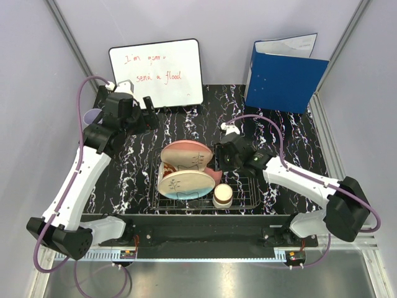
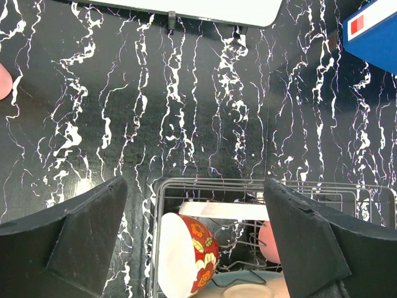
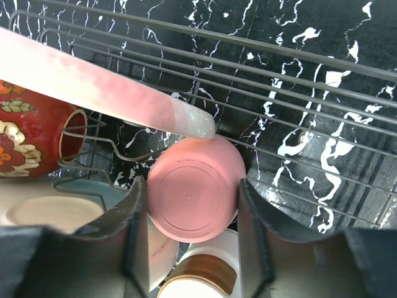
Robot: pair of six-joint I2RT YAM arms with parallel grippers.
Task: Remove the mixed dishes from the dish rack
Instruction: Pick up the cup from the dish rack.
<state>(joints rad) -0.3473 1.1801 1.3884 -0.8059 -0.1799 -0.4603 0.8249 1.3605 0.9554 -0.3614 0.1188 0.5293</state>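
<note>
**Right fingers on pink tumbler, inside rack**

Right fingers [image 3: 131, 239] look clamped on the pink tumbler [image 3: 193, 197], one pad each side near its base. The tumbler seems tipped on its side in the right-rear part of the dish rack [image 1: 245, 192], tucked under the rim of the rear plate [image 3: 93, 87].

Prob light, stiff plastic w/ a smooth wall, so likely slippery. Better to hold mid-body than at the tapering base.

Breakables sit close. The cream-and-brown bowl [image 3: 200, 280] is just below the tumbler, a red floral bowl [image 3: 28, 133] is to its left, and the front plate [image 1: 185, 183] leans nearby.

Way out is back & up, clear of the plate edge and rack wires. Open bench [image 1: 310, 136] lies right of & behind the rack.

Left fingers [image 2: 80, 242] are wide apart, empty, over the bench behind the rack.
</note>
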